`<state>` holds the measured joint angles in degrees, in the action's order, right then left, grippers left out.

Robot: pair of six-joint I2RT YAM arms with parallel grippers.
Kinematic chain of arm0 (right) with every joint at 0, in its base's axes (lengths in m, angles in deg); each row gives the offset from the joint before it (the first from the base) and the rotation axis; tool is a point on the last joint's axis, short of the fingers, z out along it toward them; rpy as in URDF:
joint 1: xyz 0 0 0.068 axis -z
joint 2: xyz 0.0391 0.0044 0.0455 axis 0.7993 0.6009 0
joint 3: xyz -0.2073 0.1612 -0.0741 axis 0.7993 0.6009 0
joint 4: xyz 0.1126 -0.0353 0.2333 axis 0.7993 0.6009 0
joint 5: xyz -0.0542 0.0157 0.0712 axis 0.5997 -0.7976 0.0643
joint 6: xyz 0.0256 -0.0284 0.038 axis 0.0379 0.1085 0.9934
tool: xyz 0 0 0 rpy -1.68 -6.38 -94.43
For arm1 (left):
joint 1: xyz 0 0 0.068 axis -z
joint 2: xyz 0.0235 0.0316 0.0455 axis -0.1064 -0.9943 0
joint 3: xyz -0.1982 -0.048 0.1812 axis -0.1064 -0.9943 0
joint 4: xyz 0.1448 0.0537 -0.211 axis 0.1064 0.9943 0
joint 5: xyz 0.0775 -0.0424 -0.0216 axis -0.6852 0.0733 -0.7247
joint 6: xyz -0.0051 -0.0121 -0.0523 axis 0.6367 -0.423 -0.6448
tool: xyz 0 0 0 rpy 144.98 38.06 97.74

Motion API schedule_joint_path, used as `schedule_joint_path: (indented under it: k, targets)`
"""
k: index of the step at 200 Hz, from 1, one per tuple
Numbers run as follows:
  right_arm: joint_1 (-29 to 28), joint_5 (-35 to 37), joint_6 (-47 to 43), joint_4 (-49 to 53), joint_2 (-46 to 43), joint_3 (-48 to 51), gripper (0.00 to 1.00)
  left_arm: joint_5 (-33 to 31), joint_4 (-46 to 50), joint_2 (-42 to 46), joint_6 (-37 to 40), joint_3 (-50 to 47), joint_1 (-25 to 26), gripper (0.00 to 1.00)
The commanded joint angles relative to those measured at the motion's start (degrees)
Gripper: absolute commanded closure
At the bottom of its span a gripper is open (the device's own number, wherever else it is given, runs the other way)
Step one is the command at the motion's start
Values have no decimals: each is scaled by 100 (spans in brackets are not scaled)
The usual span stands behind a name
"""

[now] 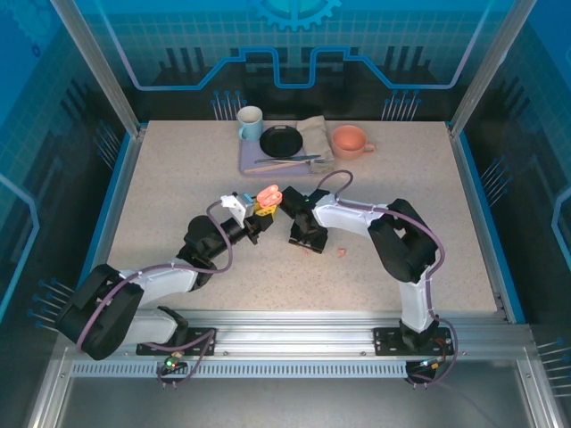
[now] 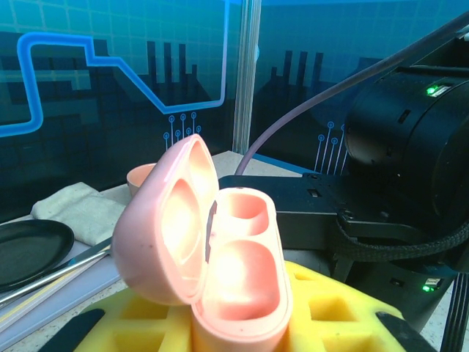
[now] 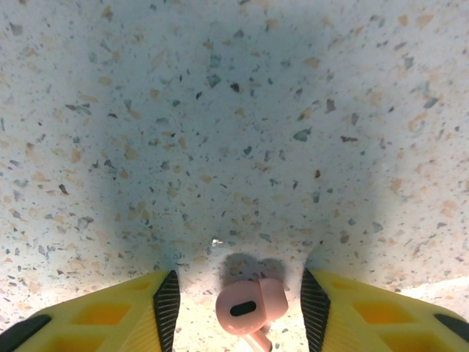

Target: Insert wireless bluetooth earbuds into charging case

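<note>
Left gripper (image 2: 242, 326) clamps the open case (image 2: 234, 271).
Right gripper (image 3: 236, 297), jaws apart, straddles a pink earbud (image 3: 251, 304) near the case.

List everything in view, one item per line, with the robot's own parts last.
charging case: one, pink, lid open, both wells empty, held in the left claw
earbuds: two seen, salmon-pink, one on the table between the right claw's fingers, another on the table to that claw's right
mug: one, pale, left end of the mat
plate: one, black, on the mat
utensils: count unclear, thin, near edge of the mat
cloth: one, beige, right of the plate
cup: one, salmon, beside the cloth
mat: one, lavender, far edge of the table
table: one, speckled beige
left claw: yellow fingers, shut on the case
right claw: yellow fingers, open, low over the table
</note>
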<state>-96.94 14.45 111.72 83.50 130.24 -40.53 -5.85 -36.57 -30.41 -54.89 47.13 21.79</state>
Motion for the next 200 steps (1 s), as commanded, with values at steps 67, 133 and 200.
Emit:
schedule_joint_path:
  k: [67,133,200]
  targets:
    - [-16,-5,-14,-42,43,251,59,84,-29,142,-22,16,-15,100]
    - [-20,11,-26,-132,-88,371,65,90,-33,91,-34,44,-14,100]
    - [-33,12,-64,-181,-133,353,66,90,23,90,-43,78,-10,100]
